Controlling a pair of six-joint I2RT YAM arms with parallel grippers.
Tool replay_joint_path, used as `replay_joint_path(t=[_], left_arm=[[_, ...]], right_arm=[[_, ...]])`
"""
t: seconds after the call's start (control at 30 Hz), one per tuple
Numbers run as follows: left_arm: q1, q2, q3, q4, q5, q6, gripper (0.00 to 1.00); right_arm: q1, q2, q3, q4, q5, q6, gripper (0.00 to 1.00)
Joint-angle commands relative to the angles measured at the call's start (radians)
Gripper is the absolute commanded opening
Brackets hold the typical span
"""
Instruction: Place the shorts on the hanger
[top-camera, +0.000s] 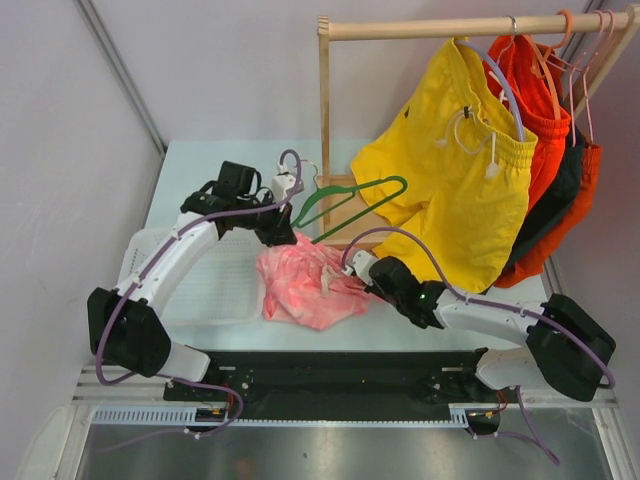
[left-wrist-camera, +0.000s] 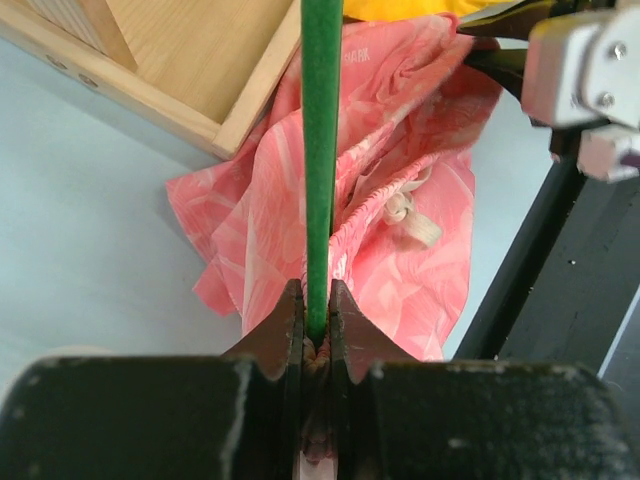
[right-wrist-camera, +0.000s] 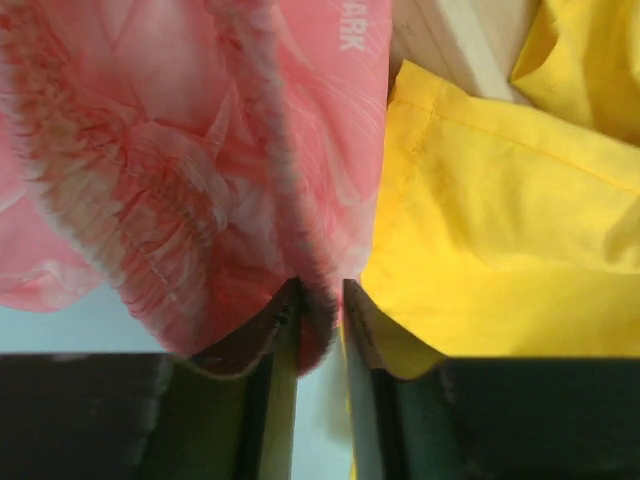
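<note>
The pink mottled shorts (top-camera: 305, 285) lie crumpled on the table in front of the wooden rack. The thin green hanger (top-camera: 350, 205) slants over the shorts, with its hook towards the left arm. My left gripper (top-camera: 275, 225) is shut on the hanger's green wire (left-wrist-camera: 322, 150). A bit of pink fabric is pinched under the wire between the left fingertips (left-wrist-camera: 317, 300), and the shorts (left-wrist-camera: 400, 160) spread out below. My right gripper (top-camera: 358, 268) is at the shorts' right edge. In the right wrist view its jaws (right-wrist-camera: 320, 290) stand narrow round the gathered waistband (right-wrist-camera: 180, 180).
Yellow shorts (top-camera: 450, 170) hang from the wooden rack (top-camera: 325, 110), close behind the right gripper and filling the right half of the right wrist view (right-wrist-camera: 480, 230). Orange-red shorts (top-camera: 540, 110) hang further right. The rack's wooden base (left-wrist-camera: 190, 70) lies behind the pink shorts. A white tray (top-camera: 215, 285) sits on the left.
</note>
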Motion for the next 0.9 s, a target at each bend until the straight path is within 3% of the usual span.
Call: replay_joint_path(t=[0.0, 0.07, 0.3, 0.57, 0.7, 0.87], left_arm=[[0.049, -0.020, 0.025, -0.016, 0.079, 0.039, 0.00], [0.083, -0.029, 0.034, -0.032, 0.099, 0.062, 0.00], [0.195, -0.100, 0.037, -0.159, 0.215, 0.236, 0.00], [0.284, -0.228, 0.023, -0.361, 0.318, 0.633, 0.00], [0.284, -0.248, 0.028, -0.527, 0.298, 0.925, 0.00], [0.278, -0.244, 0.019, -0.567, 0.146, 1.003, 0.00]], right_arm=[[-0.074, 0.004, 0.027, -0.025, -0.140, 0.000, 0.16], [-0.103, -0.043, 0.030, -0.080, -0.209, 0.031, 0.00], [-0.291, -0.224, 0.075, -0.190, -0.423, 0.083, 0.00], [-0.539, -0.249, 0.194, -0.289, -0.583, 0.115, 0.00], [-0.565, -0.258, 0.236, -0.306, -0.583, 0.112, 0.00], [-0.576, -0.279, 0.280, -0.335, -0.571, 0.115, 0.00]])
